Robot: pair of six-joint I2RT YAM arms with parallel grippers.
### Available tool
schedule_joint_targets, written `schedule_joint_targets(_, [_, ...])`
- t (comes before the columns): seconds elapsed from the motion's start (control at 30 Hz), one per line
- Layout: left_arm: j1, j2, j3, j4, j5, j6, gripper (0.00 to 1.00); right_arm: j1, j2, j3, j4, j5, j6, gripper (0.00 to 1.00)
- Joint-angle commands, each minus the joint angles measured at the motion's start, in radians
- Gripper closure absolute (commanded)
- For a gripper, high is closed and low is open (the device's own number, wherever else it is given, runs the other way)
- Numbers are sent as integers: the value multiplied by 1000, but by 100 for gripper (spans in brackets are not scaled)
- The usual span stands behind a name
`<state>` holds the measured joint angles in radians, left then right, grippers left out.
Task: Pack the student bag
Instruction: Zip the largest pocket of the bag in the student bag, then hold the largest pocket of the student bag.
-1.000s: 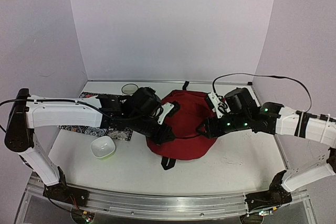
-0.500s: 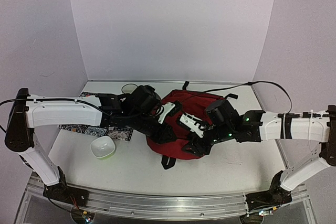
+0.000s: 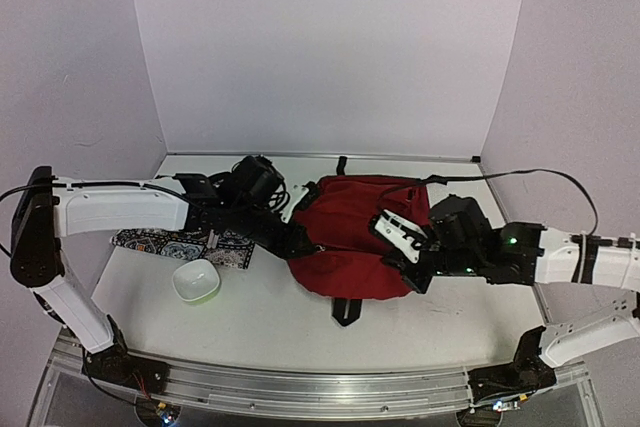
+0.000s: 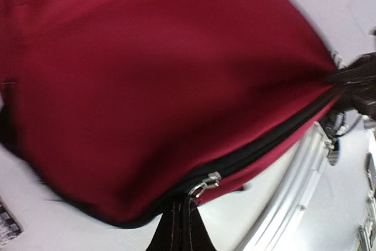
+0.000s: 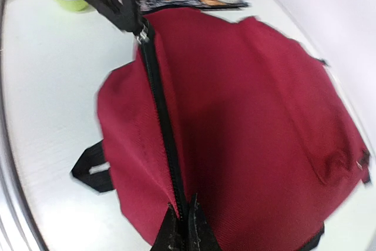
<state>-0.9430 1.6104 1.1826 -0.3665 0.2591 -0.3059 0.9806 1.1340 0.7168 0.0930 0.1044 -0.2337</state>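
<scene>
While the student bag lies mid-table between the arms, the left gripper is clamped on its left edge beside the zipper pull, and the right gripper pinches the zipper at its right end. This looks like the zip step; next, the pull likely needs drawing along the taut track.

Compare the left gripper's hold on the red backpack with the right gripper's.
The left gripper pinches the student bag at its left end, beside the metal zipper pull; the right gripper pinches the opposite end of the zipper, where no pull shows. In the top view the left arm passes above the patterned mat; the right arm passes over no mat. Shared: both sets of jaws are shut on the zipper seam, which runs between them.
</scene>
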Motion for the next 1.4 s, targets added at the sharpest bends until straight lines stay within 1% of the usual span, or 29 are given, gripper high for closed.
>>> schedule_joint_targets(0.0, [128, -59, -58, -76, -112, 57, 100, -10, -164, -53, -72, 317, 37, 100])
schedule_joint_targets(0.07, [180, -56, -76, -79, -141, 71, 100, -13, -207, -72, -73, 356, 48, 100])
schedule_joint_targets(0.13, [198, -38, -79, -78, -160, 84, 100, -14, -224, -79, -70, 350, 54, 100])
schedule_joint_targets(0.2, [200, -4, -49, -71, -92, 86, 100, -14, -218, -72, -62, 274, 51, 99])
schedule_joint_targets(0.27, [191, 11, -23, -22, 45, 73, 100, -14, -188, -49, -46, 150, 52, 88])
schedule_joint_targets(0.3, [175, 11, -15, 8, 111, 64, 100, -14, -162, -26, -42, 101, 54, 80])
schedule_joint_targets(0.4, [111, 12, 31, 37, 172, 57, 100, -13, -71, 45, -21, -47, 73, 65])
schedule_joint_targets(0.5, [59, 3, 58, 73, 242, 28, 100, -13, 2, 84, 50, -175, 98, 53])
schedule_joint_targets(0.63, [-2, -10, 95, 97, 293, -1, 100, -5, 75, 104, 162, -278, 125, 42])
schedule_joint_targets(0.77, [-29, -15, 117, 98, 318, -21, 100, 11, 138, 135, 193, -323, 139, 39])
schedule_joint_targets(0.93, [-42, -32, 95, 102, 333, -45, 100, 13, 179, 105, 217, -316, 159, 40])
schedule_joint_targets(1.03, [-42, -49, 70, 104, 309, -53, 100, 12, 187, 77, 215, -296, 166, 43])
schedule_joint_targets(1.07, [-42, -56, 62, 104, 297, -53, 100, 13, 186, 70, 211, -295, 168, 46])
schedule_joint_targets(1.13, [-42, -63, 51, 103, 283, -56, 100, 13, 182, 60, 197, -291, 172, 55])
schedule_joint_targets(1.17, [-42, -66, 47, 103, 280, -58, 100, 12, 178, 55, 183, -286, 173, 63])
schedule_joint_targets(1.37, [-41, -69, 38, 102, 254, -62, 100, 13, 143, 51, 96, -265, 161, 95])
